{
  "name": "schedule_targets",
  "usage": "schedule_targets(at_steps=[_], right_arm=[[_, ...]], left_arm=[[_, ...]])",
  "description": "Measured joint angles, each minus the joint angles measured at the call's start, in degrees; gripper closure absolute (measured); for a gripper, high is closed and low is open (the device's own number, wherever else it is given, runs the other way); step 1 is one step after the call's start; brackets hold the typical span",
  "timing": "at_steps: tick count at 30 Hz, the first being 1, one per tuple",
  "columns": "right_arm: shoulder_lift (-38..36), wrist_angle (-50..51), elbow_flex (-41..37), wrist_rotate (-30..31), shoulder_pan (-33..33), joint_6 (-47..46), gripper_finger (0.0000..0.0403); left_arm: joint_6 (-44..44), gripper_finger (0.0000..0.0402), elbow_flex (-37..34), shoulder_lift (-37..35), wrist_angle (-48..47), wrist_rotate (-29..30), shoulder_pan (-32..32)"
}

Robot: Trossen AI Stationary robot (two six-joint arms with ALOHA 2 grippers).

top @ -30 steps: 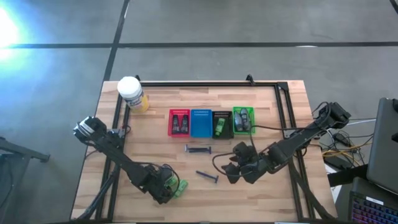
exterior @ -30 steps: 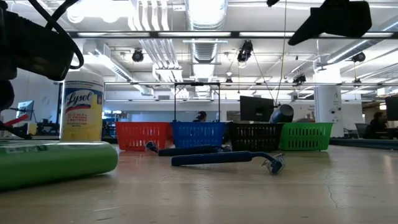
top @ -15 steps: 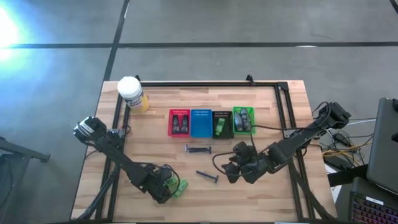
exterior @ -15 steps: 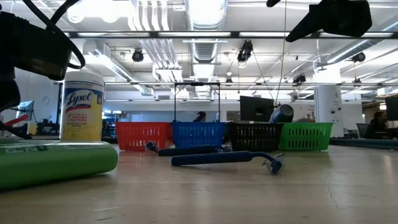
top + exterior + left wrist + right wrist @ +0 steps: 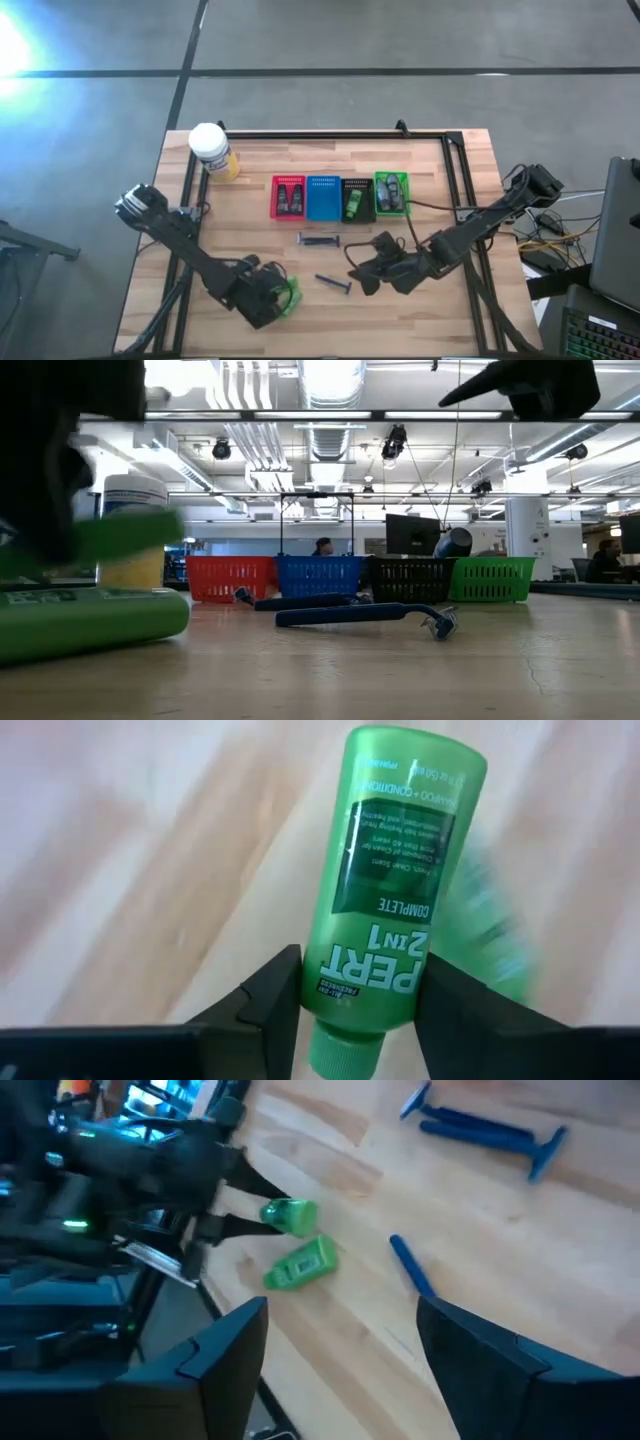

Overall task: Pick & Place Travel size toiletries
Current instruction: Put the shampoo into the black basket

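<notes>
Left gripper clamps one green bottle; second one on table. Right gripper open, near razor. Baskets partly filled; three razors left.

Three green bottles, three blue razors, four baskets, one jar.
</notes>
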State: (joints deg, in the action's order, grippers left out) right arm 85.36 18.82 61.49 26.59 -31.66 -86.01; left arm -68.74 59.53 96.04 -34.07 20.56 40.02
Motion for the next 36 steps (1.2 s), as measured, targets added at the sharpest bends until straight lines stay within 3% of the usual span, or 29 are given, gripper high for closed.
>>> schedule_targets(at_steps=[5,10,24,30,36], right_arm=[[0.0,-12.2,-4.8,-4.4,2.0,-0.2,0.0139],[0.0,-24.5,-8.2,-6.1,5.0,2.6,0.0129],[0.0,-18.5,-6.3,-7.7,9.8,5.2,0.0099],[0.0,-18.5,-6.3,-7.6,11.4,5.5,0.0095],[0.0,-18.6,-6.3,-8.4,13.3,6.8,0.0117]], left_arm=[[10.1,0.0243,2.3,-3.6,2.9,9.6,-0.6],[21.4,0.0244,4.0,-4.8,6.1,10.3,-4.6],[41.2,0.0243,9.3,-4.7,7.2,5.3,-19.4],[46.4,0.0243,11.2,-4.6,7.4,3.5,-20.2],[47.3,0.0243,12.1,-4.6,8.6,2.9,-20.2]])
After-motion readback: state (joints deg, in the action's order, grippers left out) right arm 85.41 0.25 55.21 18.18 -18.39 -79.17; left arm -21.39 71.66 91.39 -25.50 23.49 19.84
